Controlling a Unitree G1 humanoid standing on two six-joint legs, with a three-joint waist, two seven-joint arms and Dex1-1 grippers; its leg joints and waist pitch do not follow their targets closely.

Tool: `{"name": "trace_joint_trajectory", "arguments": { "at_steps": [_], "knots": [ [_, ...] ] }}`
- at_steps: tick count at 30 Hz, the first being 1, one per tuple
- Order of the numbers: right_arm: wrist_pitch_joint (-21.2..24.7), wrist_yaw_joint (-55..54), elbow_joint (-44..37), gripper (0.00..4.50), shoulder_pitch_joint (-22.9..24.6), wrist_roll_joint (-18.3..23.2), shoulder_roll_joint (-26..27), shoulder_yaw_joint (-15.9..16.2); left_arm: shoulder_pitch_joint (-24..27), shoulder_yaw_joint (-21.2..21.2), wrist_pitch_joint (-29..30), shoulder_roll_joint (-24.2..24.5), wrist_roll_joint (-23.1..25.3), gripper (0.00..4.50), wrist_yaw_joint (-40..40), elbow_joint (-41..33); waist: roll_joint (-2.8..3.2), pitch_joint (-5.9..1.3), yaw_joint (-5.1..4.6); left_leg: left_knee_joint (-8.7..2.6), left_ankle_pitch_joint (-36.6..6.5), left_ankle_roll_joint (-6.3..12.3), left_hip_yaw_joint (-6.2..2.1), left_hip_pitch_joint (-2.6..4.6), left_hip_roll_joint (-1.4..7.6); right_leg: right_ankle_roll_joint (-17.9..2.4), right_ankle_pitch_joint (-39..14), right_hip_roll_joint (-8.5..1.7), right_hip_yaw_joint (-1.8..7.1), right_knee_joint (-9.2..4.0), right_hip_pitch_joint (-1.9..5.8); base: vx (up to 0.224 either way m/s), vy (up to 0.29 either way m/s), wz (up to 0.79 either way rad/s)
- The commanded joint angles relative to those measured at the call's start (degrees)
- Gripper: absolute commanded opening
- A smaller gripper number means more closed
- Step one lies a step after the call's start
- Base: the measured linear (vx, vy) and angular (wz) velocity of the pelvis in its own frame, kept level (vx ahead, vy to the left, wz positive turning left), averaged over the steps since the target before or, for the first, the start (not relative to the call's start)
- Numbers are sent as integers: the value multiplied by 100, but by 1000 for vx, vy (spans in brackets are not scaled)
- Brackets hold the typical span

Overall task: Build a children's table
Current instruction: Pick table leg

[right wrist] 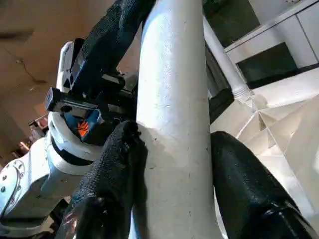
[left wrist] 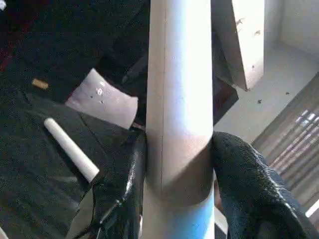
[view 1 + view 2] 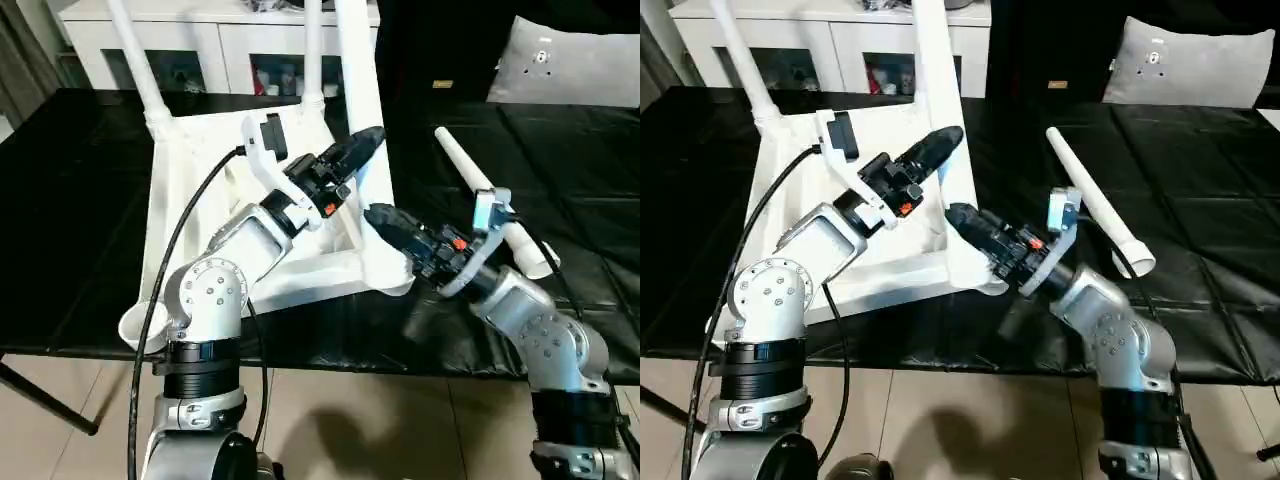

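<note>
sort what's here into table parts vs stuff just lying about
Job:
- upturned table top
- upright leg gripped by the left gripper and right gripper
- loose leg on the black surface

Lying about:
- white cabinet
- white cushion

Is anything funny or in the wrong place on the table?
Yes: one white leg lies loose on the black mat, not plugged into the upside-down table top. Another leg, gripped by both grippers, stands tilted.

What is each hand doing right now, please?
Left hand: closed on an upright table leg.
Right hand: closed on the same leg, lower down.
</note>
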Motion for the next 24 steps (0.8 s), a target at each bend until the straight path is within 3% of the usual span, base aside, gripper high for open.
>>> {"name": "trace_joint_trajectory", "arguments": {
  "at_steps": [1,16,24],
  "knots": [
    [77,-145,115,239,-39,-132,-66,57,-123,-45,-186,65,117,180,18,-16,-106,-423,10,-364,-509,109,-2,84,143,-956,-404,-394,200,-468,324,0,0,0],
    [15,168,326,358,-341,-349,-530,235,-77,-369,-613,495,596,180,-382,236,-127,-434,21,-349,-423,130,13,96,145,-980,-348,-399,205,-446,321,0,0,0],
    [-20,1306,682,360,-688,-584,-1283,693,10,-843,-444,974,465,180,-1460,31,-137,-448,21,-317,-334,244,29,95,141,-1102,-127,-391,203,-407,332,0,0,0]
  ]
}}
